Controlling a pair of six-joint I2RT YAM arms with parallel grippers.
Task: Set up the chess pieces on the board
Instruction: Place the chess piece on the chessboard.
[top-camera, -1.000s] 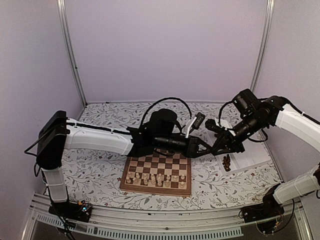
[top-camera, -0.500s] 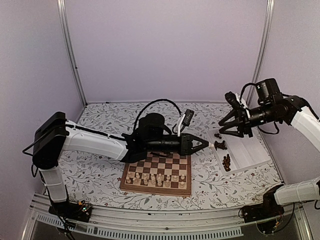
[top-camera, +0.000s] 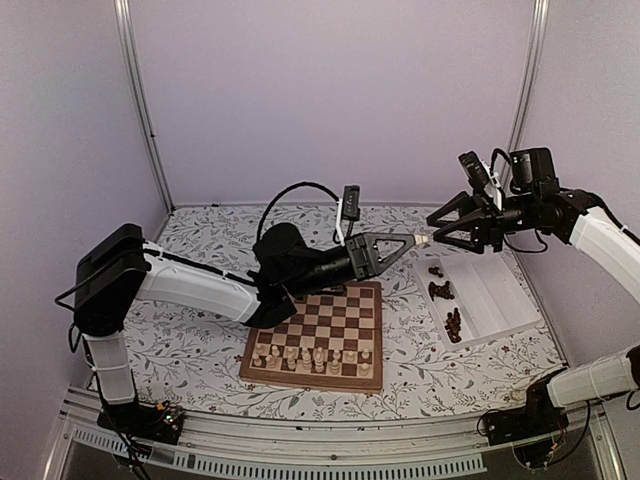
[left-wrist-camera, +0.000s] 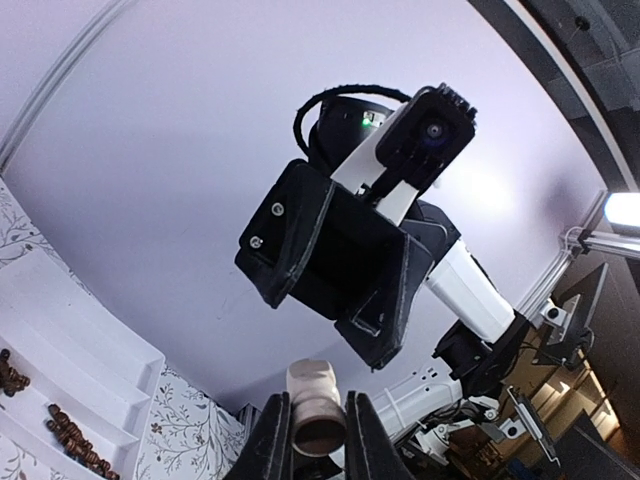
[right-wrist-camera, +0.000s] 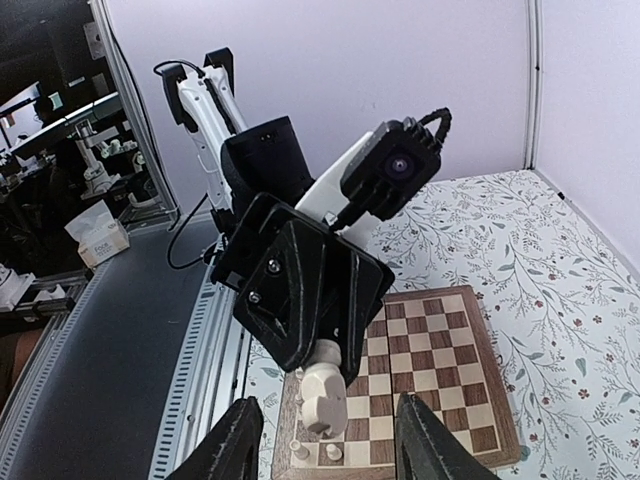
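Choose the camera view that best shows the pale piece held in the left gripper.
The right wrist view is best. The pale piece appears large and side-on, with most of its shape showing below the left gripper. The left wrist view shows only its round end, seen end-on. The top view shows just a tiny pale tip.

No text, number or brand can be read in any view. The board (top-camera: 352, 318) shows only plain checks and a bare border. A pale box (right-wrist-camera: 98, 238) in the right wrist view's background may carry print, but it is too blurred to tell.
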